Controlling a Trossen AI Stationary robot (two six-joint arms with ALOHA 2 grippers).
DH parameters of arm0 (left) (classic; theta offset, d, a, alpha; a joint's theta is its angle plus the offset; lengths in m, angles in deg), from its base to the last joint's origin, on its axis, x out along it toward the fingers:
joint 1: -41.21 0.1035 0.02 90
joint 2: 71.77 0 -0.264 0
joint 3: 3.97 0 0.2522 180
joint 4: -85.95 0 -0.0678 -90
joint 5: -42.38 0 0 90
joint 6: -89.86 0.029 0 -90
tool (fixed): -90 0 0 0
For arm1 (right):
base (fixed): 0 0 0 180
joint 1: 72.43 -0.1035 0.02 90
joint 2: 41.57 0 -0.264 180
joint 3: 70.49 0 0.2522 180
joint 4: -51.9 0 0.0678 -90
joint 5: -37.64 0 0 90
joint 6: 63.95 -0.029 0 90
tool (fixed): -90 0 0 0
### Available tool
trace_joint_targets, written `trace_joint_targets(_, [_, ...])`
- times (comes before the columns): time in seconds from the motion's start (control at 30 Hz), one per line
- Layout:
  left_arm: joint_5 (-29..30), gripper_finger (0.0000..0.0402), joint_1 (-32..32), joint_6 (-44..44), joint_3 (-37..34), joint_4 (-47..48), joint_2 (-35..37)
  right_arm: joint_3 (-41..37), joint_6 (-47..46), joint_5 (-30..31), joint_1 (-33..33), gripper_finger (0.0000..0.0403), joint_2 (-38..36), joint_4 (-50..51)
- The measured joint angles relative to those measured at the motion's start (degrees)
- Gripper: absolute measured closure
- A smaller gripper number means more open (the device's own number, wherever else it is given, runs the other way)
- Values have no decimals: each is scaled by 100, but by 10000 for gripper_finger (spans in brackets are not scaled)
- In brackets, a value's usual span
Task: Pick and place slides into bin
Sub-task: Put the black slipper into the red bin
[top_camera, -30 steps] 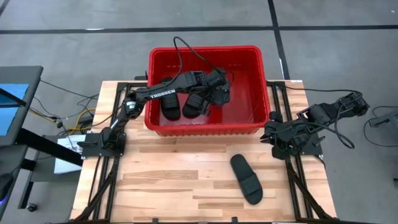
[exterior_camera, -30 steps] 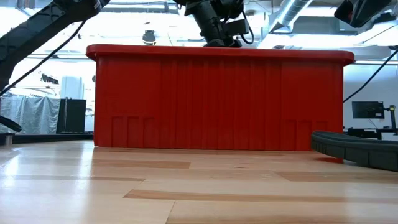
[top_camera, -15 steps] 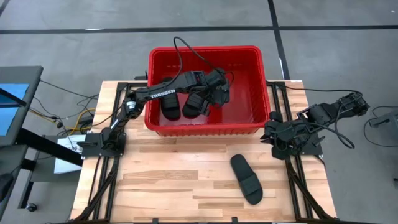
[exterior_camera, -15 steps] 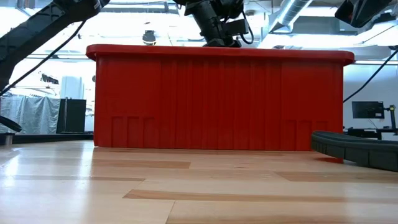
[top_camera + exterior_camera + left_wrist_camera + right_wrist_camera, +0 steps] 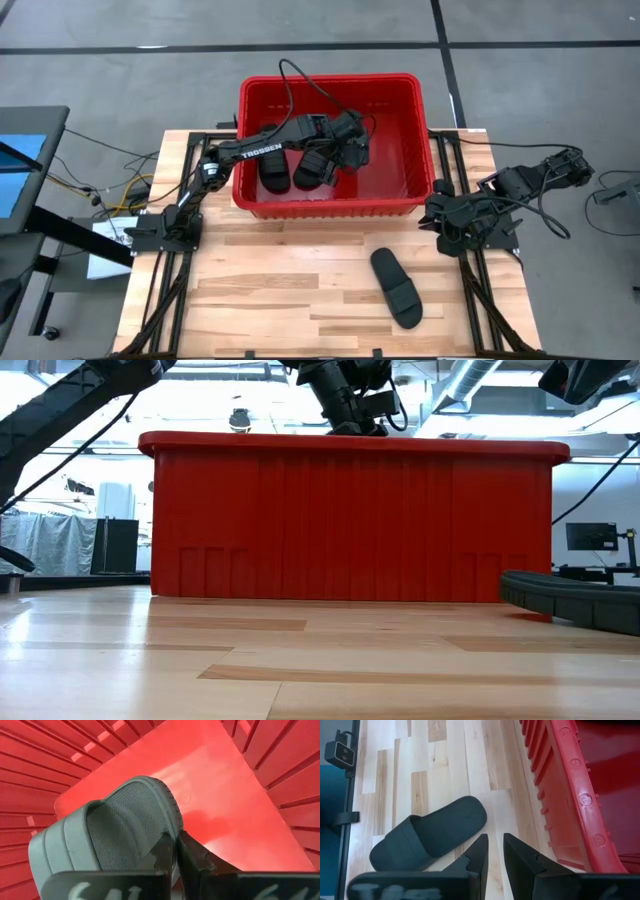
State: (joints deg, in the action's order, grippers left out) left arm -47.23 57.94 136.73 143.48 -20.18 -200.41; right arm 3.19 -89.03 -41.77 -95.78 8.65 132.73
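- Plainly, white lettering reading TROSSEN runs along the left arm (image 5: 262, 151) in the high view; no other writing is readable.
- Four matching black slides with wide ribbed straps show: two lie side by side in the bin (image 5: 400, 90), a third (image 5: 117, 827) is clamped at its sole edge by the left gripper (image 5: 175, 852) over the bin's floor, and a fourth (image 5: 397, 287) lies on the table (image 5: 250, 290), near and right of the bin.
- The bin is red plastic with ribbed, tapered walls and a rolled rim, at the table's far middle.
- The right gripper (image 5: 494, 851) waits at the table's right edge, jaws slightly apart with nothing between them, above the wood between the loose slide and the bin wall.
- Only the left wrist view shows the held slide's textured footbed.
- The low view shows the bin's near wall and the loose slide's end at right, but hides the bin's contents.
- The high view alone shows all slides together.
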Motion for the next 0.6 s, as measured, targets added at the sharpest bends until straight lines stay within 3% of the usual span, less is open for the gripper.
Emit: trace_joint_targets(0.6, [-4, 401, 0, 2, 0, 52, 4, 0, 0, 0, 0, 351, 1, 0])
